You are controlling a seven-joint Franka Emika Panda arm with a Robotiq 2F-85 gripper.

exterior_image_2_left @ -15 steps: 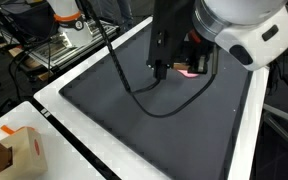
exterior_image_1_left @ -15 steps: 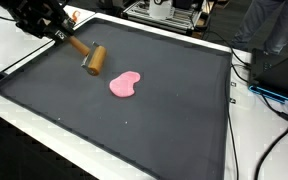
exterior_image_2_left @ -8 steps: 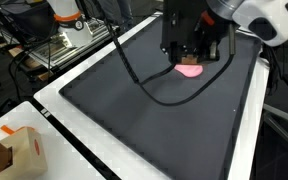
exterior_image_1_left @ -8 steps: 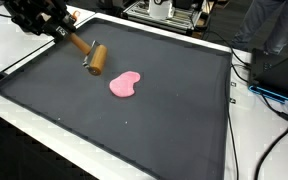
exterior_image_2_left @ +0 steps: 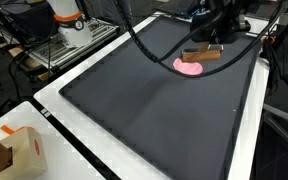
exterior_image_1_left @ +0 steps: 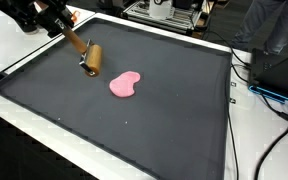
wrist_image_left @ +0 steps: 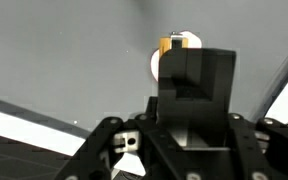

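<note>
A wooden roller (exterior_image_1_left: 89, 58) hangs over the far left part of the black mat (exterior_image_1_left: 134, 130), and my gripper (exterior_image_1_left: 52, 22) is shut on its handle. The cylindrical head points down toward the mat. A flat pink dough piece (exterior_image_1_left: 126, 85) lies on the mat, a little to the right of the head. From the opposite side, the roller (exterior_image_2_left: 202, 54) sits just above and behind the pink dough (exterior_image_2_left: 189, 68), under the gripper (exterior_image_2_left: 218, 30). In the wrist view the gripper (wrist_image_left: 194, 90) fills the middle, with the roller's wooden end (wrist_image_left: 171, 44) showing past it.
The mat lies on a white table (exterior_image_2_left: 84, 140). A cardboard box (exterior_image_2_left: 14, 150) stands at one corner. Cables (exterior_image_1_left: 274, 100) run along the table's side, and metal equipment (exterior_image_1_left: 164, 12) stands behind the mat. An orange and white device (exterior_image_2_left: 66, 15) is off the mat.
The gripper has risen, carrying the roller with it. The roller's head has swung nearer upright. From the opposite side, the arm no longer hides the pink dough.
</note>
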